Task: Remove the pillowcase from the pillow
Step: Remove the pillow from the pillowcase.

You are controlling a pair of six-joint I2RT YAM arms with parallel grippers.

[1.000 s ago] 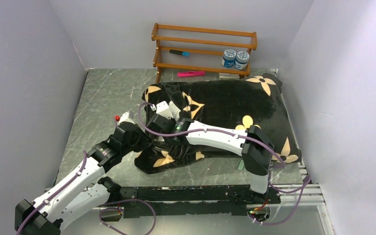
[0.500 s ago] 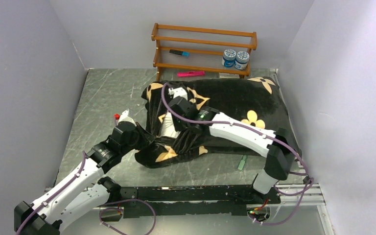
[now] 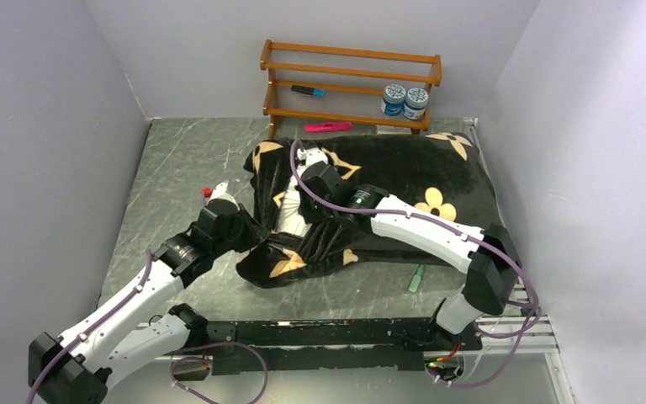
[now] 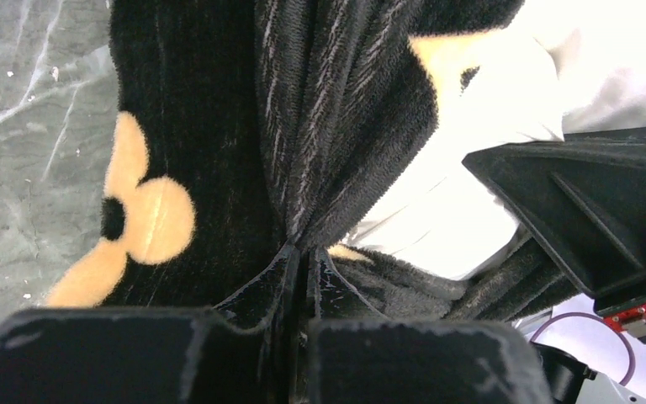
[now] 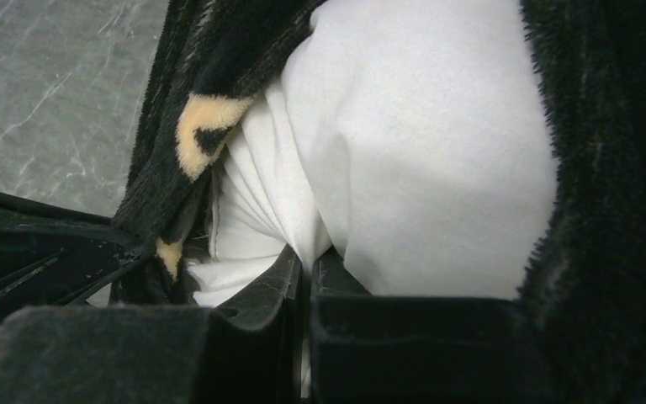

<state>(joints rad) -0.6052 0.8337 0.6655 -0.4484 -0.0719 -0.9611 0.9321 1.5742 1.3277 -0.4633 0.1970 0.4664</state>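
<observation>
Left: stretched low, forward-right, to open left end of pillowcase (image 3: 404, 172); pinching black plush hem with left gripper (image 4: 303, 263), closed tight. Right: reaching diagonally leftward over cover; nipping bunched white pillow (image 5: 420, 151) cloth with right gripper (image 5: 307, 268), closed tight. Lying on table (image 3: 177, 168), right of centre.

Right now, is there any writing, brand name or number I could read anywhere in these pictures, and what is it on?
No text can be read in any view.
The two jars on the wooden rack: printed labels, too small to read.
The pillowcase: only flower and star motifs, no letters.
The pillow: the part that shows is plain white, with no print.
</observation>
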